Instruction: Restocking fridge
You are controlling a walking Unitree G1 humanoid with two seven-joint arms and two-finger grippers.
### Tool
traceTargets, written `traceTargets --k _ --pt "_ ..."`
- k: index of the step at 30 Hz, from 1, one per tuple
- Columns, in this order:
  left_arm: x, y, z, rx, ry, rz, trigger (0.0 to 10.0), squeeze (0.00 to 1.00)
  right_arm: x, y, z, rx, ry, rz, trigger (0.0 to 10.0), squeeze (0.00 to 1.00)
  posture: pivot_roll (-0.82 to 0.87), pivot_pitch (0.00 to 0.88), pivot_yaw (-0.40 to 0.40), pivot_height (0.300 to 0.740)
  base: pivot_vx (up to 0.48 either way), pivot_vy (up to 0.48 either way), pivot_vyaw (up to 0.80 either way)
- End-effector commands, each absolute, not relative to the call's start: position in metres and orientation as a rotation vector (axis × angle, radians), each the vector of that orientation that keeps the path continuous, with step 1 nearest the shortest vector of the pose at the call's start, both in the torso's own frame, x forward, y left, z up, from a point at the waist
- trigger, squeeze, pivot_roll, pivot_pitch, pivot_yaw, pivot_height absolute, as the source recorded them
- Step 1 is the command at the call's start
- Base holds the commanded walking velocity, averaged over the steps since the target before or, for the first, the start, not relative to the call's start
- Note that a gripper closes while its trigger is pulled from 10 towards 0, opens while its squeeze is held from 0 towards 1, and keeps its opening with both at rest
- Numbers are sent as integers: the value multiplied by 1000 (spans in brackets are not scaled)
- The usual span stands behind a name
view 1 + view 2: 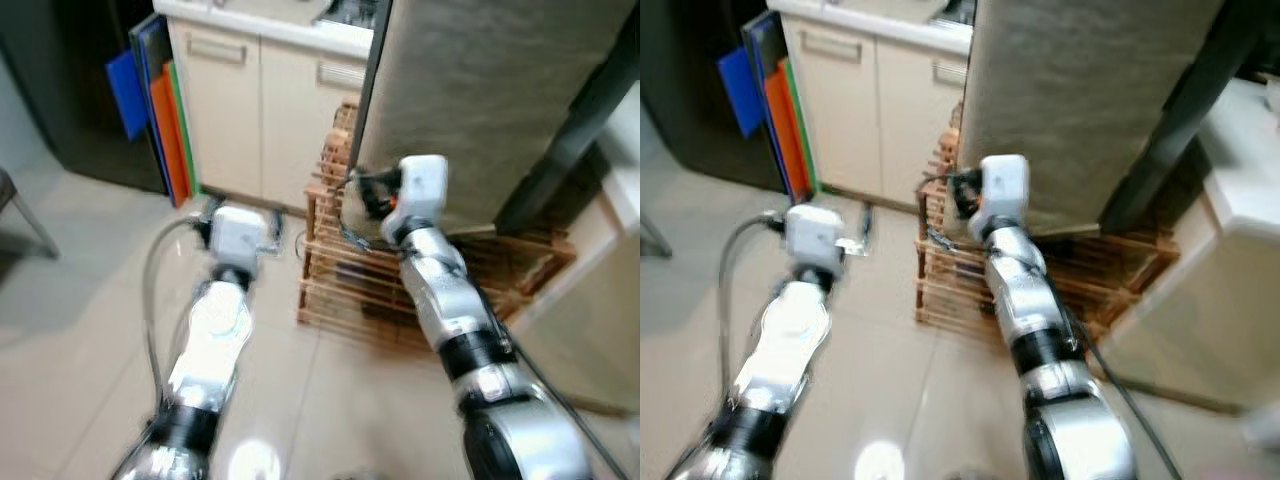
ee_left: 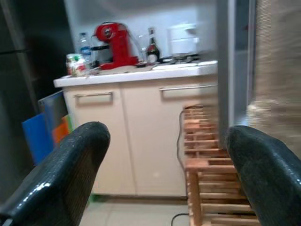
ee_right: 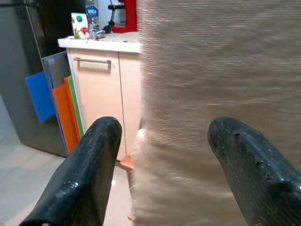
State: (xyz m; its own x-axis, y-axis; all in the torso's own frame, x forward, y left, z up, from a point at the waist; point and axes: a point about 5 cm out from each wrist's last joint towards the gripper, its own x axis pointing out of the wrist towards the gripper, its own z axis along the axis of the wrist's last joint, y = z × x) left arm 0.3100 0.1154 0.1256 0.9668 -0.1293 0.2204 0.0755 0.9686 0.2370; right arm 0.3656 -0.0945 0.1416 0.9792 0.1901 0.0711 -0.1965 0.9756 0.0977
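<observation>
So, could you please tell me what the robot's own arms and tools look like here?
Both arms are shiny silver segments with black joint bands and white boxy wrist housings. The left arm trails a grey cable; the right arm carries a black one and orange at its wrist. Each tool has two broad, textured black fingers.

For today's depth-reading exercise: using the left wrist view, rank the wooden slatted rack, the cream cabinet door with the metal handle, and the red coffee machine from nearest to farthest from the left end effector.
1. Wooden slatted rack: close ahead, beside the grey panel.
2. Cream cabinet door with the metal handle: behind the rack, under the counter.
3. Red coffee machine: farthest, on the countertop near the wall.

The left end effector is open.
</observation>
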Motion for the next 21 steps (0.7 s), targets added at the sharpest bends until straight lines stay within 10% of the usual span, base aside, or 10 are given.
traceTargets --k 1,21 --pt "312 124 130 239 -245 -61 10000 0 367 -77 156 94 -116 253 10000 0 81 0 -83 740 371 304 0" --pt "317 109 119 81 -106 -208 10000 0 307 -151 108 32 -38 201 10000 0 28 0 -50 740 0 0 0"
